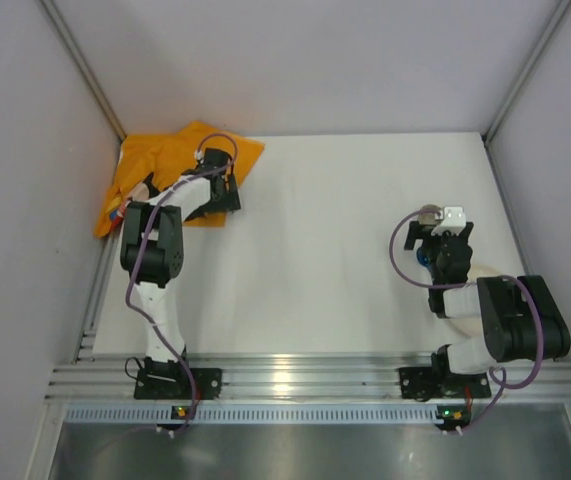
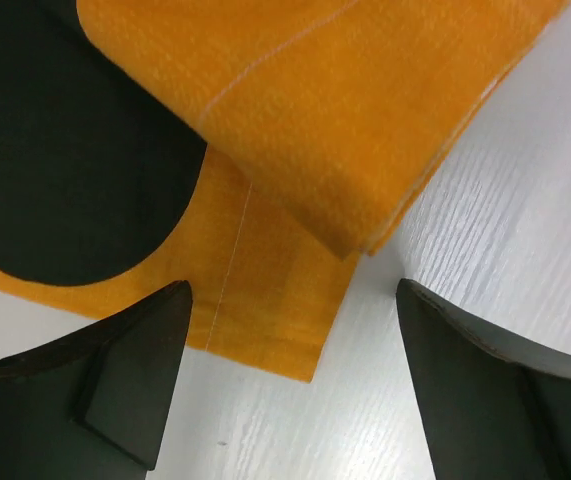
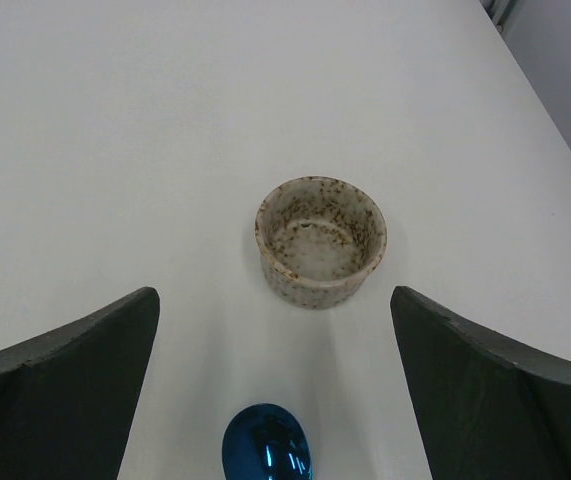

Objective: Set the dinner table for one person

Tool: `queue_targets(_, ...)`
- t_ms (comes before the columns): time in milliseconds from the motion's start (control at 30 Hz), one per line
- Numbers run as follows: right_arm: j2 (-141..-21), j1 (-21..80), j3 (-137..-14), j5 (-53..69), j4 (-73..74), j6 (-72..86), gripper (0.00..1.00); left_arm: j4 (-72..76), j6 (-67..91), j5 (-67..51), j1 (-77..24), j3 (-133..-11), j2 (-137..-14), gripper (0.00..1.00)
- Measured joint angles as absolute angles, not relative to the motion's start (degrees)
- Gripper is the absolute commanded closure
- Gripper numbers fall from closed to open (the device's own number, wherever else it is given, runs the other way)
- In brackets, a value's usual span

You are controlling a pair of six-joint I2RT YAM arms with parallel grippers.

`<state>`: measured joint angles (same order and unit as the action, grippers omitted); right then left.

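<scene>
The white rectangular bench fills the floor between the grey walls, smooth with a faint wood grain. At its far left corner lies a rumpled orange woven cloth mat, folded over itself and printed with a black rounded shape. The left end effector hangs released over its corner. The right end effector is also released, framing a round speckled stoneware cup and a glossy blue spoon.
</scene>
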<state>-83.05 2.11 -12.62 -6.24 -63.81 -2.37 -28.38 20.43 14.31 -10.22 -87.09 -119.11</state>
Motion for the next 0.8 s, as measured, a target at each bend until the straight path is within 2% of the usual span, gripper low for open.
queue_targets(33, -83.05, 2.11, -12.73, -6.24, -63.77, -2.37, 0.0, -28.49, 20.36, 14.2, -9.96, -87.96, -119.83, 0.19)
queue_targets(67, -83.05, 2.11, -12.91, -6.22, -63.79, -2.37, 0.0, -28.56, 20.14, 14.35, -9.78, -88.77, -120.38, 0.28)
queue_targets(167, -83.05, 1.8, -13.21, -6.07, -63.79, -2.24, 0.0, -28.71, 19.92, 13.93, -9.06, -90.83, -121.97, 0.39)
queue_targets(200, -83.05, 1.69, -13.21, -5.96, -63.81, -2.09, 0.0, -28.77, 19.9, 13.63, -8.91, -91.53, -122.48, 0.5)
queue_targets(267, -83.07, 1.58, -13.21, -5.91, -63.72, -1.87, 0.0, -28.8, 20.01, 12.4, -8.69, -92.77, -123.35, 0.65)
queue_targets(300, -83.07, 1.61, -13.23, -5.96, -63.75, -1.87, 0.0, -28.73, 20.03, 11.79, -8.67, -93.12, -123.63, 0.8)
queue_targets(367, -83.02, 2.2, -13.28, -7.57, -63.42, -1.72, 0.0, -28.77, 19.73, 11.25, -8.73, -93.47, -123.85, 0.97)
queue_targets(400, -82.83, 2.48, -13.45, -8.8, -62.67, -1.56, 0.0, -28.8, 19.68, 11.03, -8.71, -93.51, -123.87, 1.0)
queue_targets(533, -78.61, 4.86, -20.12, -14.55, -48.23, -0.86, 0.0, -28.95, 19.29, 10.28, -9.15, -93.54, -123.76, 1.0)
queue_targets(667, -74.81, 7.16, -37.3, -18.7, -27.7, 8.86, 0.0, -29.87, 19.29, 9.67, -12.1, -93.51, -123.48, 1.0)
queue_targets(800, -73.89, 7.7, -55.88, -18.41, -8.29, 18.96, 0.0, -31.79, 20.03, 8.8, -21.32, -92.88, -122.48, 1.0)
